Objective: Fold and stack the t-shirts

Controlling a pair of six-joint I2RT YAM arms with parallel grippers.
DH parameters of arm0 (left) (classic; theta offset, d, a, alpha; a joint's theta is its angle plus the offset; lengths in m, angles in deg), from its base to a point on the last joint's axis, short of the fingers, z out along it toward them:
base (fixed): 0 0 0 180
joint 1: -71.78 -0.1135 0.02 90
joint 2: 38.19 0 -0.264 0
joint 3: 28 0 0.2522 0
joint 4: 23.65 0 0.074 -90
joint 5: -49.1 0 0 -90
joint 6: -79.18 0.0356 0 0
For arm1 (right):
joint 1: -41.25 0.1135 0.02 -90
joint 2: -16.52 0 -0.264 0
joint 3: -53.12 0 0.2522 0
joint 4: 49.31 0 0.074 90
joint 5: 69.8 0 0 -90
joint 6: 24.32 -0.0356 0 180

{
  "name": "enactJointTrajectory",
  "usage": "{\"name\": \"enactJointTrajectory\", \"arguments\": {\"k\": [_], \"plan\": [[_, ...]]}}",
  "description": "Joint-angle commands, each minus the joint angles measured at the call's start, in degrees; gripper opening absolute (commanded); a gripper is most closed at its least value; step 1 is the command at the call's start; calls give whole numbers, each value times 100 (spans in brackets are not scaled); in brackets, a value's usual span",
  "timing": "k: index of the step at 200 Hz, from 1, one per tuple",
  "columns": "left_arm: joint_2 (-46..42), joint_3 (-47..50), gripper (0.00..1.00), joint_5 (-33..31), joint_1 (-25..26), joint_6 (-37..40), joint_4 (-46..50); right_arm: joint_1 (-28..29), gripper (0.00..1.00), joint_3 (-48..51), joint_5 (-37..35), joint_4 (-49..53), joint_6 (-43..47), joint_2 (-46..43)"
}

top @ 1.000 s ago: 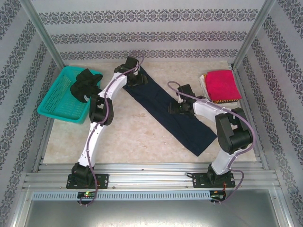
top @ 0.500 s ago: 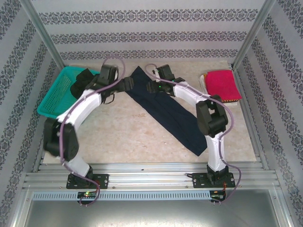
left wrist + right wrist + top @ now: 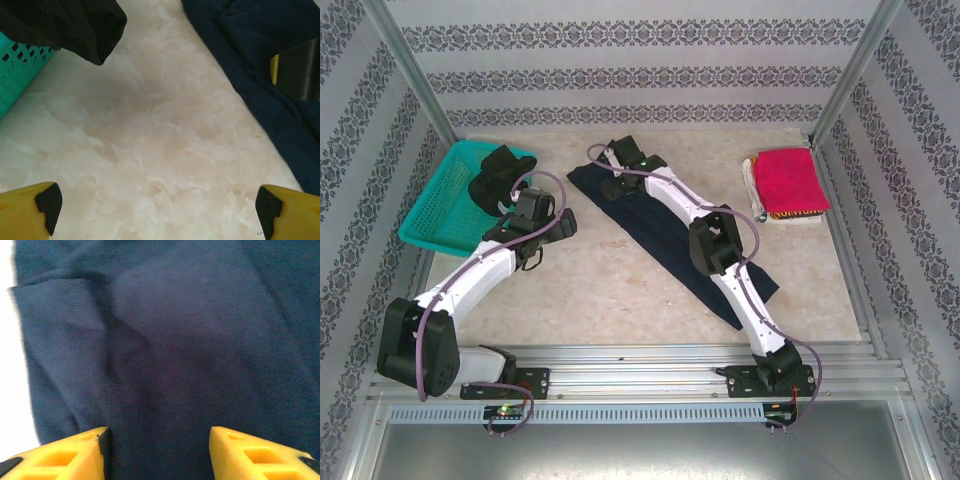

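1. Desk (image 3: pixel 590 290) is the biggest thing. It is pale and looks like stone, and all the things lie on it.
2. The navy blue t-shirt (image 3: pixel 655 240) lies flat on the desk as a long strip. It runs slanted from the back middle down to the near right side.
3. The right arm (image 3: pixel 715 245) stretches along that strip, up to its far end.
4. The left arm (image 3: pixel 470 280) reaches from the near left to a bare bit of desk between the basket and the navy blue t-shirt.
5. The teal mesh basket (image 3: pixel 440 215) sits at the back left of the desk.
6. The pinkish-red t-shirt (image 3: pixel 788 180) lies folded at the back right, well apart from the navy one. It rests on top of a pale thing (image 3: pixel 752 180).
7. The black t-shirt (image 3: pixel 495 175) is all bunched up. It hangs over the right rim of the basket.
8. The left fingers (image 3: pixel 30 207) are spread wide and hold nothing. Bare desk is under them.
9. The right fingers (image 3: pixel 75 450) stand apart with a gap between them. Navy cloth is right below them, with a fold near its edge. I cannot tell if they touch it.
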Motion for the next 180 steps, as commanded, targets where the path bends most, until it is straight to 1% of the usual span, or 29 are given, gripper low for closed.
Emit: {"name": "enactJointTrajectory", "arguments": {"k": [1, 16, 38, 56, 72, 103, 122, 135, 157, 180], "plan": [[207, -341, 100, 81, 80, -53, -122, -521, 53, -676, 154, 951, -568, 325], [391, -529, 100, 175, 208, 9, -179, -823, 53, -632, 294, 1015, -862, 348], [681, -735, 100, 273, 439, 102, -365, -1277, 53, -498, 69, 1117, -1223, 281], [1007, -909, 100, 395, 672, 244, -585, -1641, 54, -425, 27, 1114, -1469, 197], [1378, -1168, 100, 564, 921, 424, -725, -1852, 54, -353, -247, 987, -1461, 46], [2147, -1729, 100, 835, 1512, 803, -948, -2136, 57, -478, 75, 837, -1353, -228], [2588, -2076, 99, 1136, 1835, 1007, -1115, -2191, 59, -302, 100, 831, -1221, -654], [2904, -2378, 97, 1386, 2133, 1337, -1185, -2235, 61, 211, 100, 675, -1225, -1116], [3365, -2730, 95, 1602, 2758, 2409, -1585, -2368, 63, 1673, 185, -67, -1395, -2132], [3826, -2914, 94, 2066, 3150, 3547, -2041, -2623, 63, 3161, 418, -895, -1631, -3111]]}}
